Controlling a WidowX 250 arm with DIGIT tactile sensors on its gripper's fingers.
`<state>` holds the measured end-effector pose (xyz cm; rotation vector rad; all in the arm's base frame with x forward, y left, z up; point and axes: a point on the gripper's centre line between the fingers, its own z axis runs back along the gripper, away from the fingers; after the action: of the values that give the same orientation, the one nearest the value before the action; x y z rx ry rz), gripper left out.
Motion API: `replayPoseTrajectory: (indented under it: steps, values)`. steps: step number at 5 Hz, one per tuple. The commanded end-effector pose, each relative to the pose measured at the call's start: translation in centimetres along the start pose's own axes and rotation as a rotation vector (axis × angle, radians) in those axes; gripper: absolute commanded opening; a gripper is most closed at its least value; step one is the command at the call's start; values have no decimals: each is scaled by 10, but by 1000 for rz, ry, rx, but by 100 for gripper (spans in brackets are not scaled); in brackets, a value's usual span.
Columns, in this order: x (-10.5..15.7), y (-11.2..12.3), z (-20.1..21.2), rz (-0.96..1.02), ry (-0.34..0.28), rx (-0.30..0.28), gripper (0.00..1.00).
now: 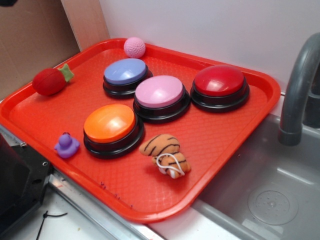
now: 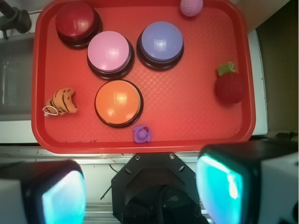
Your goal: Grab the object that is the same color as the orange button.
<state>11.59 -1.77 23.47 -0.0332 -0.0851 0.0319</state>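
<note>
**Four dome buttons, three toys and a ball on one red tray**

Four buttons grouped mid-tray [image 1: 235,145]: orange button [image 1: 110,123], pink button [image 1: 159,91], blue button [image 1: 125,71], red button [image 1: 219,80]. Lying just right of the orange button, at about 4 o'clock from it in the exterior view: plush tiger [image 1: 164,152], on its side, white string loop across it, apart from the button. Purple rubber duck [image 1: 66,145] at 8 o'clock of the orange button. Plush strawberry [image 1: 51,80] on the tray's left rim, pink ball [image 1: 134,47] at the far edge. Grey faucet [image 1: 300,90] over the sink at right. No readable writing.

Gripper [image 2: 140,186] spread wide, holding nothing, above the tray's near edge; tiger at 10 o'clock in the wrist view.
</note>
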Motion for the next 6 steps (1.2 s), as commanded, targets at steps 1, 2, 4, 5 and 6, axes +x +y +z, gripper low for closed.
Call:
replayPoseTrajectory:
  steps: [1,2,4,5,6]
  values:
    - [0,0,0,0,0,0,100]
    - [14,-15,-7,-250,-10,-19,100]
    - [34,-52,-30,-746,-28,-76,100]
    - [40,-76,-48,-1001,-53,-35,100]
    - [41,-91,-66,-1257,-108,30,100]
